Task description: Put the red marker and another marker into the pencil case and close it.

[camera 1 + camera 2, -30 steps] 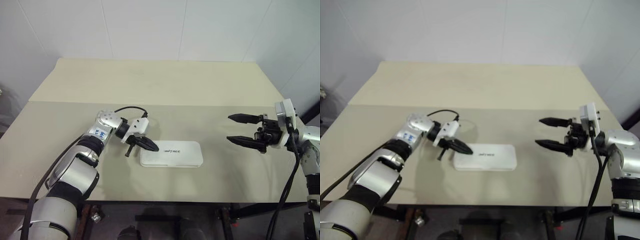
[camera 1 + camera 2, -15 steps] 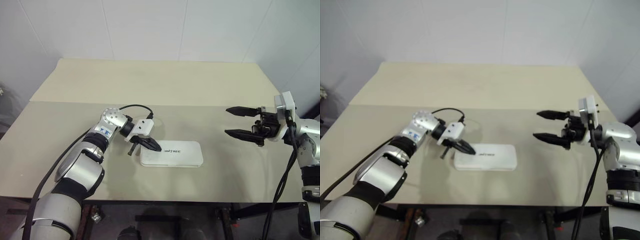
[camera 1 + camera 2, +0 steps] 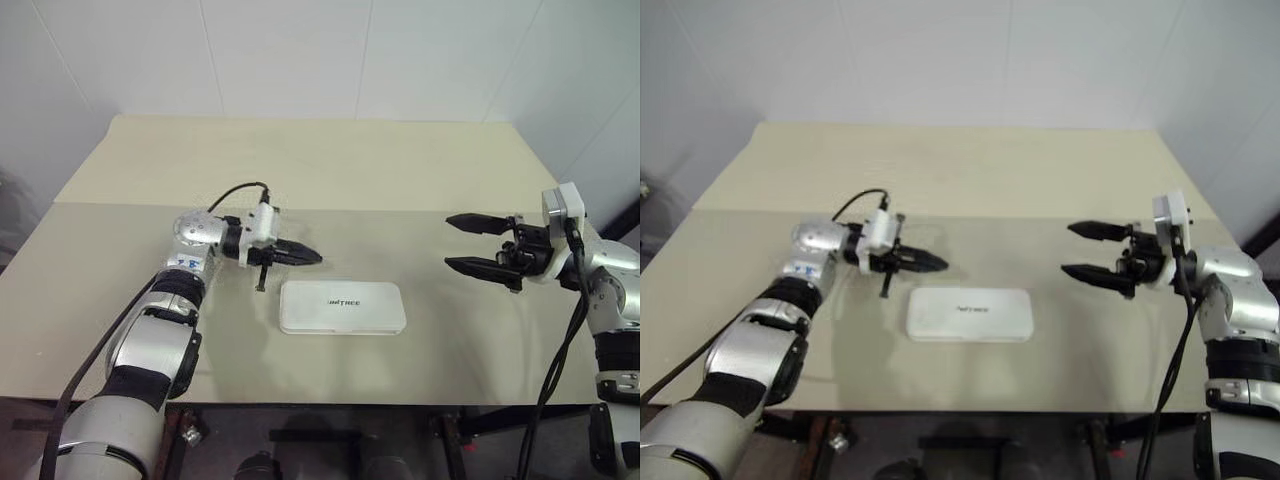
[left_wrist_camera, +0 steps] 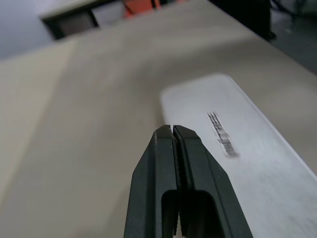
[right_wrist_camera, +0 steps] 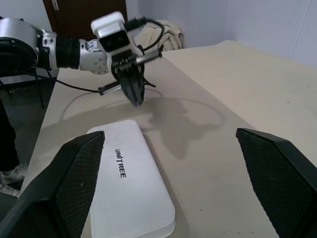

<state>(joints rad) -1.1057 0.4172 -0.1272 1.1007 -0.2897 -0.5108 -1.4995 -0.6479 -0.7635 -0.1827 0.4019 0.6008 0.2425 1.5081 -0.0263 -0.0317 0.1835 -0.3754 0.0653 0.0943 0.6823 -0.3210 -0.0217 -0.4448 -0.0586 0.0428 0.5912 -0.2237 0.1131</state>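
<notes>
Found the case (image 3: 342, 306) flat on the table (image 3: 300, 170), lid down, near the front edge and about midway between the two arms. Judged its long axis to run side to side, across the robot's front.

Found the left gripper (image 3: 316, 258) clenched on nothing, fingers (image 4: 163, 163) pressed flat together with no gap. Placed it above the table, just behind the case's left end, not touching it, and pointing roughly level toward the right, along the case's length. From the left wrist, saw the case lying below and beyond the tips.

Found the right gripper (image 3: 448, 241) released, jaws spread wide and bare, one above the other, pointing left toward the case. Placed it well to the right of the case's right end and clear of the table.

Judged the left the nearer arm by far. Reckoned any next contact would mean dropping down and slightly forward onto the left end. For the right, reckoned on a long sweep leftward along the case's axis.

Judged the closing step done or nearly so, from the lid lying flush. Could not tell what lay inside.

Read "UNITREE" (image 5: 120, 163) in dark capitals on the lid, running along the long axis. Noted a blue sticker (image 3: 193, 263) on the left arm, too small to read.
</notes>
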